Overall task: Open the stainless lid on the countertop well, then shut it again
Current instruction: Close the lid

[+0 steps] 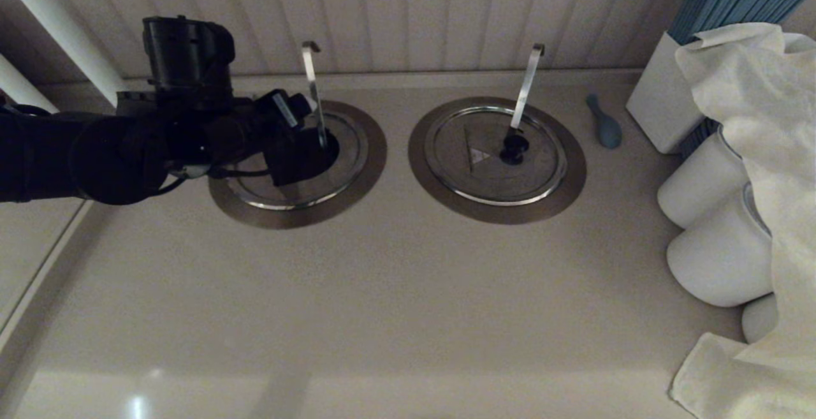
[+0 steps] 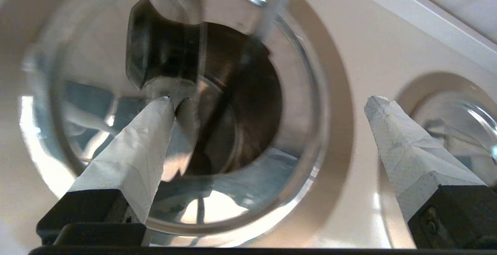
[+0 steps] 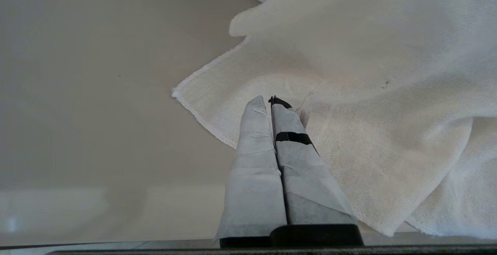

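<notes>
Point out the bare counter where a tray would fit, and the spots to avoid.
The widest bare patch is the counter in front of both wells, from the left edge across to the cloth. A narrow strip runs between the two rings. Crowded: the right side, with white jars, straw box and blue spoon; and the left well, where the left gripper hangs open.

Two round steel lids (image 1: 305, 170) (image 1: 495, 154), two brushed-steel well rings (image 1: 299, 215) (image 1: 497, 212), two upright ladle handles (image 1: 312, 81) (image 1: 528, 81), one blue spoon (image 1: 605, 124), three white cylindrical jars (image 1: 698, 180) (image 1: 720, 256) (image 1: 758, 318).
</notes>
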You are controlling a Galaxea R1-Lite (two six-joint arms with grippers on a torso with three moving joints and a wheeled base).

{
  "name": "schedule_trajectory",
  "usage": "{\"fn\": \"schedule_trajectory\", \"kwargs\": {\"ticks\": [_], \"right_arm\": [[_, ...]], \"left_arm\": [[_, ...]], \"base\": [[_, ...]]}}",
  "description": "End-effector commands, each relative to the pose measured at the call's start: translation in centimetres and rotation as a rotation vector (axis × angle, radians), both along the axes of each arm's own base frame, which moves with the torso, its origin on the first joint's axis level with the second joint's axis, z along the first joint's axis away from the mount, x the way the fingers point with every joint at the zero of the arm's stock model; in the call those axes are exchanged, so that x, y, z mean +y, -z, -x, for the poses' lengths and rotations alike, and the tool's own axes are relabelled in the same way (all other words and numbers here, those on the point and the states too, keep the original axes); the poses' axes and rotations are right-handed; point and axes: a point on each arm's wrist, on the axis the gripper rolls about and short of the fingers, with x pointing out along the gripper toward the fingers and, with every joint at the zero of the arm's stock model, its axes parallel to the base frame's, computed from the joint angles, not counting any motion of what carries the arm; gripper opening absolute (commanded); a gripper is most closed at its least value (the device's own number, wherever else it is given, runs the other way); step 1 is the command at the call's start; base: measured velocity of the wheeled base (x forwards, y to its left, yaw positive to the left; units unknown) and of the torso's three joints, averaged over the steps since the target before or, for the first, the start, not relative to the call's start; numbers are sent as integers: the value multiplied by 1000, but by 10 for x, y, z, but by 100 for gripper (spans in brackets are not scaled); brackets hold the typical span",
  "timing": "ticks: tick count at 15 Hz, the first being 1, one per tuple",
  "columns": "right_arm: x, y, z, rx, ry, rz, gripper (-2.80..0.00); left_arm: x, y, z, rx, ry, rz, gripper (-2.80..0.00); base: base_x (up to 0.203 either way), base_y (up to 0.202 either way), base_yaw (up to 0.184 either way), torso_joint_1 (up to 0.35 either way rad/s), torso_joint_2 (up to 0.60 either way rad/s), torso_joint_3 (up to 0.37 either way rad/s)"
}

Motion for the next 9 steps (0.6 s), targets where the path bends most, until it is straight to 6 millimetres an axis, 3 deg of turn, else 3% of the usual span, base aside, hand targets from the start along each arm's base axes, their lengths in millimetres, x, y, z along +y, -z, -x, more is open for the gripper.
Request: {"fn": "schedule_trajectory", "kwargs": {"ticks": [1,7,9], "right_arm": [[0,0,0,0,0,0,-280],[0,0,0,-1,0,0,-280],[0,0,0,1,0,0,-280]], "left_arm": [[-5,-1,1,-3,10,3,0],[-20,-5,12,-17,31,3,0],[-16,-17,20,-48,30,15,0]], "base": [[0,0,0,0,0,0],[0,0,0,0,0,0],[0,0,0,0,0,0]]}}
